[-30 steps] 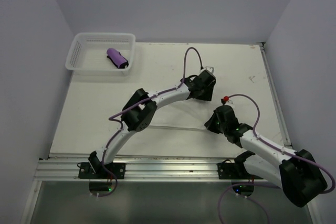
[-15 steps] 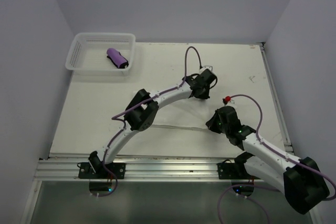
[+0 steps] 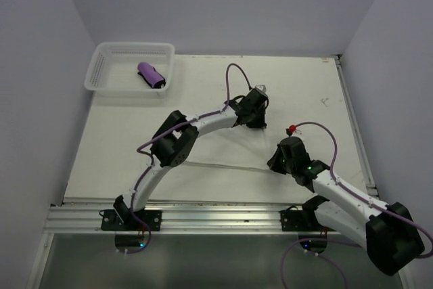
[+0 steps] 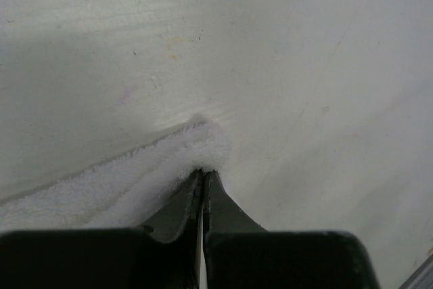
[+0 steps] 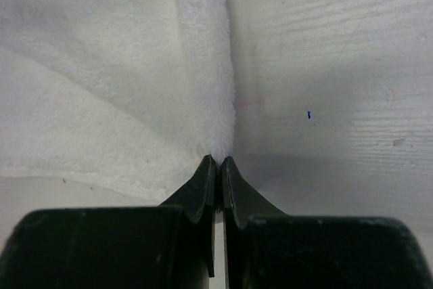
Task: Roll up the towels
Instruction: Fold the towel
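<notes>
Purple, dark-trimmed small cloth towel [image 3: 151, 75] lay rolled in the white plastic mesh basket [image 3: 97, 72] overhead. Left wrist: my left gripper [image 4: 203, 175] pinched a corner of the large fluffy white towel [image 4: 101, 194] on the pale table [image 4: 304, 65]. Right wrist: my right gripper [image 5: 218, 162] clamped its edge. Thin bites could slip under tension. My left arm had swung leftward.

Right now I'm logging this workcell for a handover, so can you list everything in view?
purple towel: one, purple with dark trim, rolled up, inside the basket
basket: one, white mesh, far left corner of the table
white towel: one, white, lying on the table at both grippers' tips
table: one, white, under everything
left gripper: one, black fingers, shut on the white towel's corner
right gripper: one, black fingers, shut on the white towel's edge
</notes>
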Available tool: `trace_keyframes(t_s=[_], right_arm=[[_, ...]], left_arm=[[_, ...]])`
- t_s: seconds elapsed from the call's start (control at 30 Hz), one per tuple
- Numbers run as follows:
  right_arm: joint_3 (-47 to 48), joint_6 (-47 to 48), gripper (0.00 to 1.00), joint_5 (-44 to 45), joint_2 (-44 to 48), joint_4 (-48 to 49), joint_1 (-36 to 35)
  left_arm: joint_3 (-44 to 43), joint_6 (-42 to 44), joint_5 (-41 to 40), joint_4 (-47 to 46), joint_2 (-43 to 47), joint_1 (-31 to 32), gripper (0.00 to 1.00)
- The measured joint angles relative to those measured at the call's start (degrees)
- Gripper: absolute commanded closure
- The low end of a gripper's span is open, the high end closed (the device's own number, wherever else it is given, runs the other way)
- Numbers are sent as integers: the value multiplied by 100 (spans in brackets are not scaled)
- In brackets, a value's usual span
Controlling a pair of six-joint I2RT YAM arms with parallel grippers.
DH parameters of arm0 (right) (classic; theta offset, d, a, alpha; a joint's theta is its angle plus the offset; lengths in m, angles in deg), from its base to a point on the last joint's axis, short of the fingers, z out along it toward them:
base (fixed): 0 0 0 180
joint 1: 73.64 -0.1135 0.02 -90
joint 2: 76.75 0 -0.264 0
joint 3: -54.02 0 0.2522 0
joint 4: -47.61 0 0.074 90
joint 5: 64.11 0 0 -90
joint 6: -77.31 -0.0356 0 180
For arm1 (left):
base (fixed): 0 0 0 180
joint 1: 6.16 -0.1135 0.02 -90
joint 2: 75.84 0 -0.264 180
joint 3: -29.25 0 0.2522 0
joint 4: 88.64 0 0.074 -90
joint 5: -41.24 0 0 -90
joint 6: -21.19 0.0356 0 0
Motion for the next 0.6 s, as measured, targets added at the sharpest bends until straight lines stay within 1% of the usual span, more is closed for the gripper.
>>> trace_keyframes(t_s=[0.17,0.37,0.43,0.6], right_arm=[[299,2,100,125,-286,-267,-20],[868,149,100,501,-422,-728,-205],[1060,210,100,664,-533,-874,-372],[1613,326,100,1394,-1014,-1353,-1097]], left_arm=[[385,-48,577,-356,210,-245,100],[542,-42,1193,-658,326,-527,100],[599,-42,1379,-767,367,-601,100],[1010,-114,1755,-1115,645,-763,100]])
